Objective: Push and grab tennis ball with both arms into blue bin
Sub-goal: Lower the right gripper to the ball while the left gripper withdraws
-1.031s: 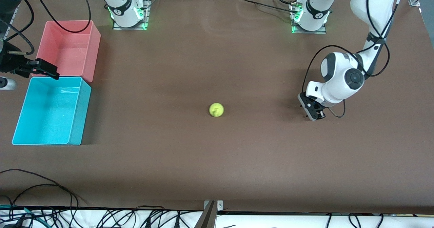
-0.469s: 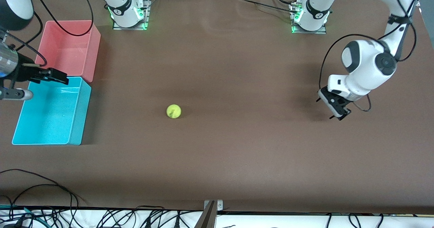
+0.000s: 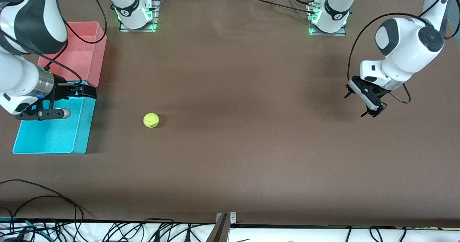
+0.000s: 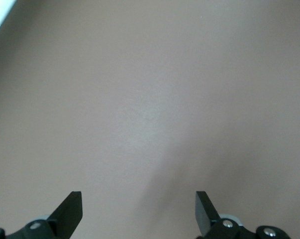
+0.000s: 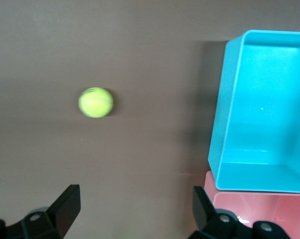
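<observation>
The tennis ball (image 3: 151, 120) lies on the brown table a short way from the blue bin (image 3: 54, 136), toward the left arm's end of it and touching nothing. The right wrist view shows the tennis ball (image 5: 95, 102) blurred, beside the blue bin (image 5: 224, 114). My right gripper (image 3: 88, 91) hangs open over the bin's corner next to the pink bin, and its gap (image 5: 135, 199) is empty. My left gripper (image 3: 359, 104) is open over bare table at the left arm's end, well away from the ball. Only table shows between the left gripper's (image 4: 138, 206) fingers.
A pink bin (image 3: 77, 53) stands against the blue bin, farther from the front camera, and shows in the right wrist view as the pink bin (image 5: 249, 211). Both arm bases are at the table's back edge. Cables (image 3: 43, 199) trail along the front edge.
The ball has rolled from the table's middle toward the blue bin. The left gripper opened and drew back toward its own end. The right arm swung in over the blue bin.
</observation>
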Motion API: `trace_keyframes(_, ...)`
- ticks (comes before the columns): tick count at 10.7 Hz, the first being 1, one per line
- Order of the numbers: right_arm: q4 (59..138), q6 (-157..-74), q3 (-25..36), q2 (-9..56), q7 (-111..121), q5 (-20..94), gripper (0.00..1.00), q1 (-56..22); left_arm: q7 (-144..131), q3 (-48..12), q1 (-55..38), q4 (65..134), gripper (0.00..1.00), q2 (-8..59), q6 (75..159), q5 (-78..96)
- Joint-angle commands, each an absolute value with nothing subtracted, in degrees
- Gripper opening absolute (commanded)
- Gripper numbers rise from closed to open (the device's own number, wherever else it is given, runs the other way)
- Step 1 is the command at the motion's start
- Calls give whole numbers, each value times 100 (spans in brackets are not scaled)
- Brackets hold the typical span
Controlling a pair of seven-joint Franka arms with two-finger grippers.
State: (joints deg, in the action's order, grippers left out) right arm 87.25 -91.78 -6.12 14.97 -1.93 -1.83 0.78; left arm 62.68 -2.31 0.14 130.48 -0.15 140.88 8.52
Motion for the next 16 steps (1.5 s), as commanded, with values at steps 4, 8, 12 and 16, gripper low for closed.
trace_keyframes(4, 8622, -9070, -738, 1476, -62, -123, 100, -176, 6205, 473, -97, 11843, 100, -334, 12283, 625)
trace_keyframes(8, 8640, -9123, -721, 1555, 800, -149, 100, -106, 5839, 712, -97, 10664, 100, -343, 10674, 363)
trace_keyframes(12, 8657, -9534, -712, 1704, 1988, -272, 100, -105, 5108, 703, -202, 9582, 100, -351, 9345, 97)
trace_keyframes(16, 8666, -10238, -703, 2196, 3487, -264, 100, 114, 4571, 659, -202, 9141, 100, -352, 8834, -184)
